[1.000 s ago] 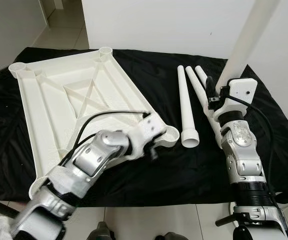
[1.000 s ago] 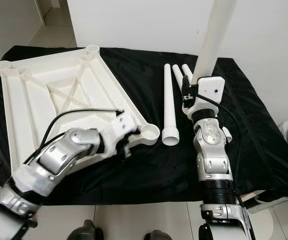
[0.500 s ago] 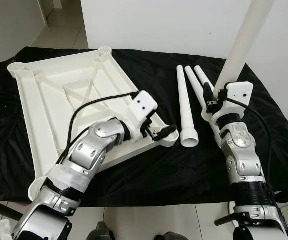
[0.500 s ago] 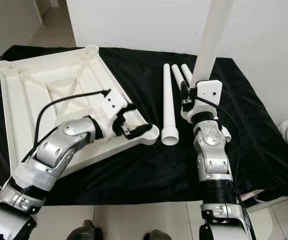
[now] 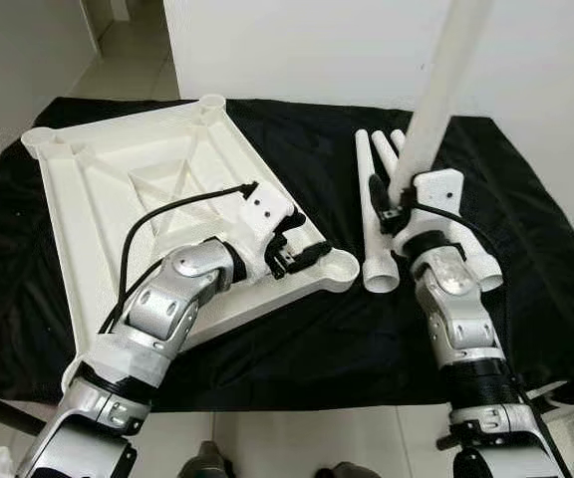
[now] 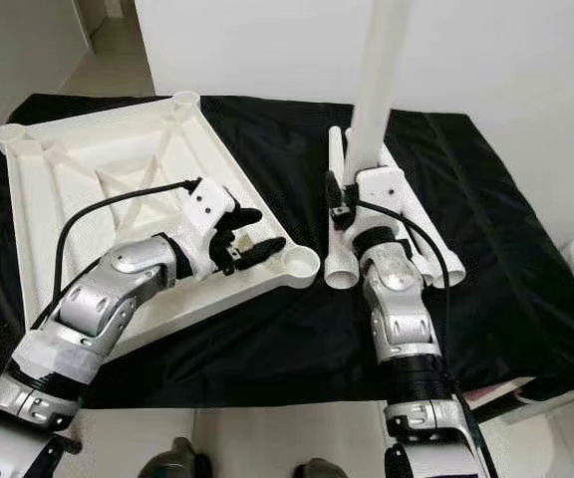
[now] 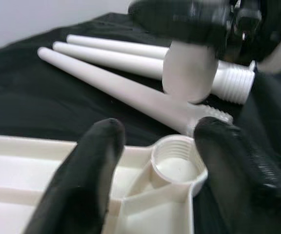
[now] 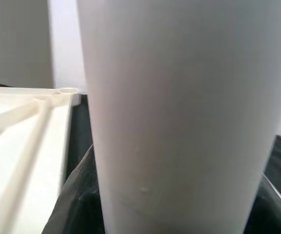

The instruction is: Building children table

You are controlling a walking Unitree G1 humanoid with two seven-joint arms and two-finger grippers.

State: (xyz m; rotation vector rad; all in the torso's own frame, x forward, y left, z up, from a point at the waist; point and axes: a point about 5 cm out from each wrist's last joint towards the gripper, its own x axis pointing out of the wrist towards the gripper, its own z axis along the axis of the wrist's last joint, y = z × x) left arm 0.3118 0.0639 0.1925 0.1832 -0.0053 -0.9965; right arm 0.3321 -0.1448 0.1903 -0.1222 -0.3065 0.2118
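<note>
Tabletop: we see the white tabletop [image 5: 138, 214] lying upside down on the black cloth [image 5: 297, 349], ribs up, a threaded corner socket [image 5: 340, 265] at its near right corner.
Left pincer: our left pincer [image 5: 302, 257] hovers just above that corner, fingers spread either side of the socket, pinching nothing.
Right pincer: our right pincer [image 5: 392, 204] pinches the held leg [image 5: 436, 90] near its lower end, upright, just right of the socket.
Spare legs: three spare legs [image 5: 370, 214] lie side by side on the cloth behind it.
Handling: we judge the leg light, stiff and smooth, so slippery; a low hold gives control, but the tall top may sway.
Where to hold: we would brace the tabletop by its rim beside the socket, since the hollow shell may slide on cloth.
</note>
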